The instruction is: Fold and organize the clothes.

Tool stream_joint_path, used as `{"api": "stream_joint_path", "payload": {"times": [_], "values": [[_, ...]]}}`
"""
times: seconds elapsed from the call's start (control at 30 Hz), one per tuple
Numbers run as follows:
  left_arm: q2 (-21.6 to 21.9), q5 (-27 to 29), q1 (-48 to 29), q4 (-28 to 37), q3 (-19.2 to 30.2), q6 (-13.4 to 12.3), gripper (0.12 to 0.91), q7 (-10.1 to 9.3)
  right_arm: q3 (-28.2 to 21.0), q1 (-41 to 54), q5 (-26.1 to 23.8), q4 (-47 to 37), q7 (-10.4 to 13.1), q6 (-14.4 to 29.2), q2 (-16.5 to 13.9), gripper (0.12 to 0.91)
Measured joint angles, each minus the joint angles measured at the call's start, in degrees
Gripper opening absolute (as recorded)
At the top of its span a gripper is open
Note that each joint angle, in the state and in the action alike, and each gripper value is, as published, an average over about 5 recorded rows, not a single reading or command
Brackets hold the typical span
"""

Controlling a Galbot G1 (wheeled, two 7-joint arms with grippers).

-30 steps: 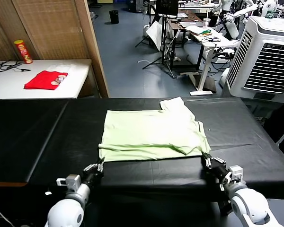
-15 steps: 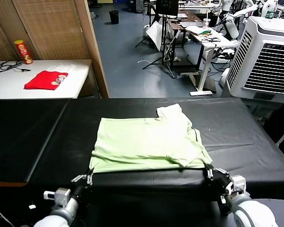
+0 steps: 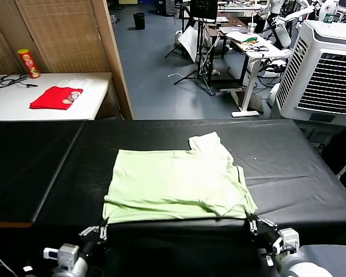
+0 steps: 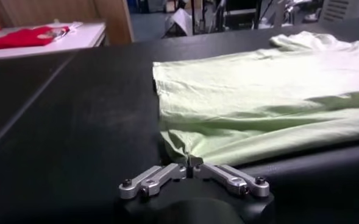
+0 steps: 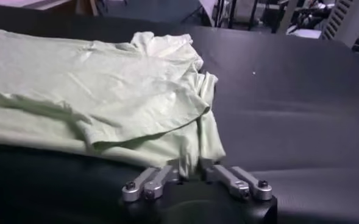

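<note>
T-shirt [image 3: 176,183]: pale green, half-folded, flat on black table [image 3: 40,167], long axis left-right, near hem at table's near edge. Lies just beyond both grippers, equally near each. Left gripper [image 3: 94,232] at near-left corner, fingers parted, corner tip between them, hold uncertain. Right gripper [image 3: 257,223] at near-right corner, fingers spread, cloth edge in gap, apparently released.
</note>
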Motion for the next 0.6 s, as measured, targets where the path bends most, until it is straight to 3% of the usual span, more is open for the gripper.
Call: {"api": "stream_joint_path", "payload": {"times": [0.13,0.23,0.4,0.6], "values": [[-0.1,-0.4,0.3,-2.5,-1.0,3.1,0.673,-0.59,0.9,3.4,3.2,-0.2,0.9,1.7,-1.0,0.791],[0.1,-2.9,-0.6,-4.9,-1.9,5.0,0.774,-0.98,0.1,9.5,4.0,-2.9,1.2,3.0,-2.3,0.797],[1.4,-7.6,-6.5,-5.1,-1.9,6.0,0.797,-2.07,-3.8,23.0,4.5,-10.7,1.5,4.0,-4.0,0.798],[4.1,-13.1,-19.0,1.7,0.7,6.6,0.798,-2.74,-12.0,39.3,4.5,-23.0,1.4,4.8,-3.7,0.798]]}}
